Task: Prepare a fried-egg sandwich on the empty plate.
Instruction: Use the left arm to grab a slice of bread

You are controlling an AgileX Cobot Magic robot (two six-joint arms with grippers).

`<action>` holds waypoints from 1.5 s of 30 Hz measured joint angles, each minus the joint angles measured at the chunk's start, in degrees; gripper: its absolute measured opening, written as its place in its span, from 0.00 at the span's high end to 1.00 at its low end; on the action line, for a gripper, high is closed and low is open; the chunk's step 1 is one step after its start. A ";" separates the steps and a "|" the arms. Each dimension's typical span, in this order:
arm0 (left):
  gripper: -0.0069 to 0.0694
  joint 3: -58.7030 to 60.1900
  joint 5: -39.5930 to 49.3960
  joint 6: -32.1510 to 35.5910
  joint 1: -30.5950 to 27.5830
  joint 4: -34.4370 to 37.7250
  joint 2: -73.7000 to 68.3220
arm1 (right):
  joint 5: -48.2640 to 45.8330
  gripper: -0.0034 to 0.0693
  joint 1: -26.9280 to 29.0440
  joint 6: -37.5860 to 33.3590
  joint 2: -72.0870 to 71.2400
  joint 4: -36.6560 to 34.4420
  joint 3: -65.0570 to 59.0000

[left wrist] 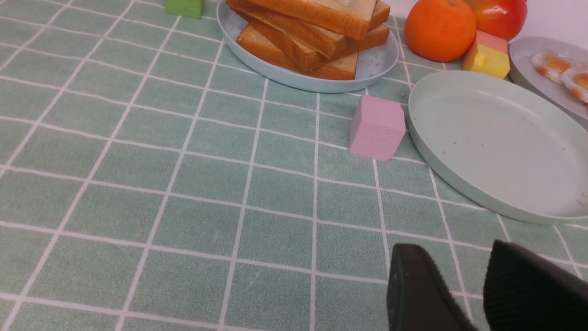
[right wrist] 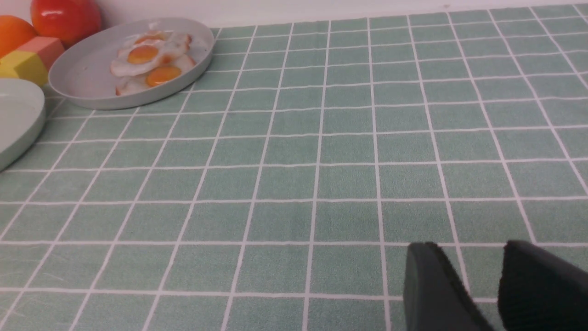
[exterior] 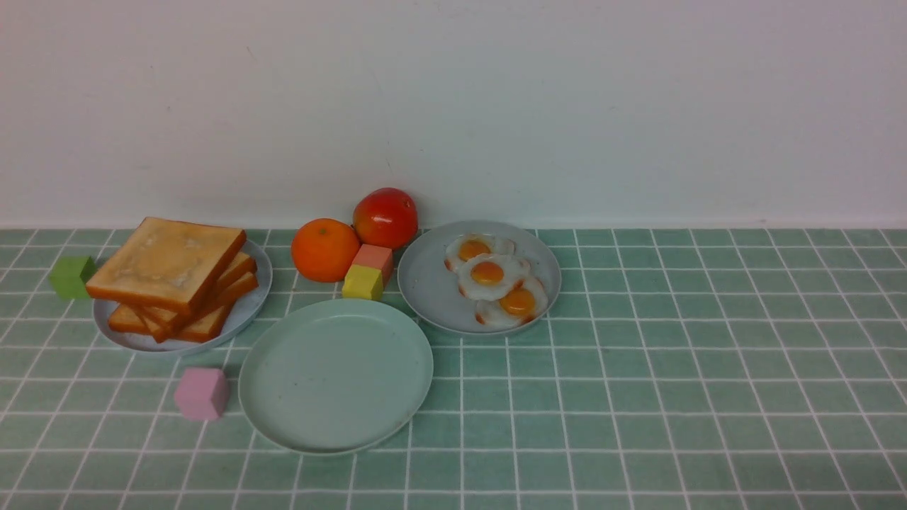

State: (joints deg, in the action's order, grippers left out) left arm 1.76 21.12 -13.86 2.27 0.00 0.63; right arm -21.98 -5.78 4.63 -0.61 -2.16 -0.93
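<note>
Left fingers (left wrist: 413, 285) slightly apart, holding nothing, low over the tabletop (exterior: 673, 397). First step, I'd judge, is the top slice off the toast stack (exterior: 170, 265), well ahead of them: pinch one crust edge and lift straight up, or the stack may slide. Pink block (exterior: 202, 393) sits between fingers and stack, just beside the empty plate (exterior: 336, 375); go over it. The plate is bare and nearer ahead. Fried eggs (exterior: 496, 280) are far ahead of the right fingers (right wrist: 432, 285), which are also apart and empty, with open tabletop between.

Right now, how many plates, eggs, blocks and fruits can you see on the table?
Plates: 3 (mint-green plate, toast plate, egg plate)
Fried eggs: 3
Blocks: 4 (green block, pink block, yellow block, salmon block)
Fruits: 2 (orange, red fruit)
Total: 12
</note>
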 joint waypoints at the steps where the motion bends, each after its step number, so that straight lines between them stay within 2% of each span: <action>1: 0.60 0.00 -0.25 -0.07 0.00 0.00 0.00 | 0.00 0.62 0.00 0.00 0.00 0.00 0.00; 4: 0.60 0.00 -2.95 -1.84 0.00 2.38 0.00 | 0.00 0.62 0.00 0.00 0.00 0.00 0.00; 10: 0.60 0.00 -17.89 -13.74 0.00 20.59 0.00 | 0.00 0.62 0.00 0.00 0.00 0.00 0.00; 14: 0.60 0.00 -24.62 -15.88 0.00 26.71 0.00 | 0.00 0.62 0.00 0.00 0.00 0.00 0.00; 19: 0.67 -3.58 -19.30 -16.00 0.00 27.78 -1.25 | 0.00 0.62 0.00 0.00 0.00 0.00 0.00; 22: 0.80 -11.09 -11.01 -12.07 0.00 24.55 -8.65 | 0.42 0.62 0.00 0.22 0.00 0.04 0.00; 24: 0.90 -18.30 -3.18 -6.55 0.00 21.88 -16.93 | 2.19 0.62 0.00 2.44 0.00 -2.40 -0.24; 25: 0.91 -18.95 -3.18 -6.00 0.00 21.74 -16.93 | 2.43 0.62 0.00 2.80 0.00 -2.83 -0.32; 29: 0.93 -34.28 17.47 6.35 0.00 20.47 -34.95 | 9.12 0.62 0.00 11.14 0.00 -14.93 -0.51; 32: 0.93 -40.55 23.32 10.86 0.00 20.17 -42.01 | 13.28 0.62 0.00 12.93 0.00 -19.51 -0.51; 35: 0.93 -45.59 24.10 13.41 0.00 20.09 -49.43 | 15.82 0.63 0.00 13.65 0.00 -24.10 -0.20; 39: 0.93 -49.12 20.93 16.01 0.00 19.06 -57.12 | 6.42 0.71 0.00 11.82 1.63 -24.49 6.56; 40: 0.93 -51.24 19.68 17.58 0.00 18.34 -61.18 | -1.03 0.79 0.00 8.35 5.46 -23.27 13.13; 45: 0.93 -57.28 16.75 20.02 0.00 16.03 -74.04 | -21.03 0.96 0.00 -5.41 20.58 -19.11 32.75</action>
State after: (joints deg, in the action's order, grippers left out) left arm -55.52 37.87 6.17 2.27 16.03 -73.41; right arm -43.01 -5.78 -0.79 19.97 -21.27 31.82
